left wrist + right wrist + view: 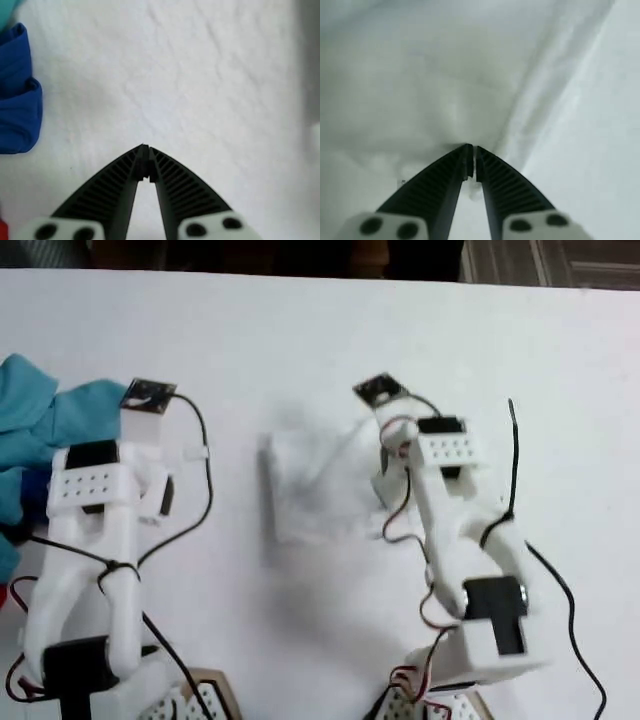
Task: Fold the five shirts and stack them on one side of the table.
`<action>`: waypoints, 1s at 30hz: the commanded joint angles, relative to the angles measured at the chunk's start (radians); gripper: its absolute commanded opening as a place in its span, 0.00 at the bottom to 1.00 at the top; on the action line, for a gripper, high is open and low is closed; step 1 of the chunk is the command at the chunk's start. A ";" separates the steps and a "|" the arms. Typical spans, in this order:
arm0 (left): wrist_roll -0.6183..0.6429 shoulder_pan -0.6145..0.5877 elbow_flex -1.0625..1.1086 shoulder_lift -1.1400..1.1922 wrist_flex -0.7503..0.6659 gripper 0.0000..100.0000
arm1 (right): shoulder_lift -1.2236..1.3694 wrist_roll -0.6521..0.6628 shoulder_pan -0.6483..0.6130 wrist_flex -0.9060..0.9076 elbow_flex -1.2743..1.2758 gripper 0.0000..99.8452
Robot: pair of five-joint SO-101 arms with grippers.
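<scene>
A white shirt [315, 485] lies partly folded at the table's middle. My right gripper [471, 150] is at its right edge, shut on the white cloth [420, 75], which puckers around the tips. A heap of shirts sits at the far left: a teal one [60, 415] on top, a blue one [20, 490] under it and a sliver of red at the edge. My left gripper [146, 150] hangs over bare table just right of the heap, shut on nothing, with the blue shirt [17, 95] off to one side.
The white table [300, 330] stretches bare behind and to the right of both arms. Black cables loop beside each arm, one [205, 470] near the left and one [515, 460] near the right. The table's far edge meets a dark background.
</scene>
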 commanded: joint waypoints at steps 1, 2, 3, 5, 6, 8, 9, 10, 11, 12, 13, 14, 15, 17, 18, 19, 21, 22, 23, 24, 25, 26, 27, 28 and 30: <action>-0.008 -0.005 -0.004 -0.034 -0.012 0.03 | -0.110 0.021 0.030 -0.025 0.072 0.02; -0.008 -0.005 -0.005 -0.034 -0.012 0.03 | -0.125 0.031 0.035 -0.025 0.092 0.02; -0.008 -0.003 -0.010 -0.034 -0.012 0.03 | -0.140 0.035 0.044 -0.024 0.109 0.02; -0.008 -0.002 -0.016 -0.034 -0.026 0.03 | -0.177 0.035 0.068 -0.005 0.127 0.02; -0.006 -0.002 -0.024 -0.032 -0.040 0.03 | -0.203 0.035 0.085 0.002 0.129 0.02; -0.006 0.017 -0.054 -0.021 -0.055 0.03 | -0.263 0.035 0.113 0.004 0.129 0.02; -0.006 0.043 -0.081 -0.003 -0.054 0.03 | -0.292 0.032 0.120 0.002 0.129 0.02; -0.003 0.072 -0.113 0.026 -0.052 0.03 | -0.321 0.028 0.122 0.002 0.133 0.02; 0.000 0.104 -0.150 0.064 -0.049 0.03 | -0.341 0.028 0.119 0.005 0.135 0.02; 0.002 0.137 -0.196 0.112 -0.044 0.03 | -0.361 0.028 0.116 0.007 0.143 0.02; 0.011 0.169 -0.245 0.169 -0.043 0.03 | -0.380 0.028 0.116 0.002 0.158 0.02; 0.035 0.196 -0.302 0.232 -0.032 0.03 | -0.394 0.028 0.116 -0.005 0.175 0.02; 0.061 0.221 -0.367 0.295 -0.018 0.03 | -0.400 0.028 0.116 -0.015 0.195 0.02; 0.103 0.281 -0.499 0.420 0.032 0.03 | -0.403 0.028 0.116 -0.047 0.242 0.02; 0.120 0.318 -0.558 0.482 0.054 0.03 | -0.403 0.029 0.116 -0.064 0.270 0.02; 0.137 0.356 -0.608 0.535 0.075 0.03 | -0.403 0.031 0.116 -0.085 0.296 0.02; 0.157 0.423 -0.697 0.626 0.103 0.03 | -0.403 0.031 0.120 -0.125 0.338 0.02; 0.161 0.450 -0.740 0.661 0.114 0.03 | -0.403 0.031 0.122 -0.142 0.353 0.02; 0.172 0.471 -0.785 0.690 0.120 0.03 | -0.403 0.028 0.122 -0.154 0.367 0.02; 0.184 0.486 -0.826 0.715 0.123 0.03 | -0.403 0.028 0.122 -0.160 0.374 0.02; 0.201 0.494 -0.866 0.735 0.124 0.03 | -0.403 0.028 0.122 -0.160 0.377 0.02; 0.221 0.499 -0.900 0.755 0.124 0.03 | -0.403 0.028 0.122 -0.160 0.381 0.02; 0.244 0.500 -0.932 0.773 0.124 0.03 | -0.403 0.028 0.122 -0.160 0.381 0.02; 0.269 0.500 -0.960 0.789 0.124 0.03 | -0.403 0.026 0.122 -0.160 0.381 0.02; 0.311 0.500 -1.004 0.816 0.123 0.03 | -0.403 0.026 0.122 -0.160 0.381 0.02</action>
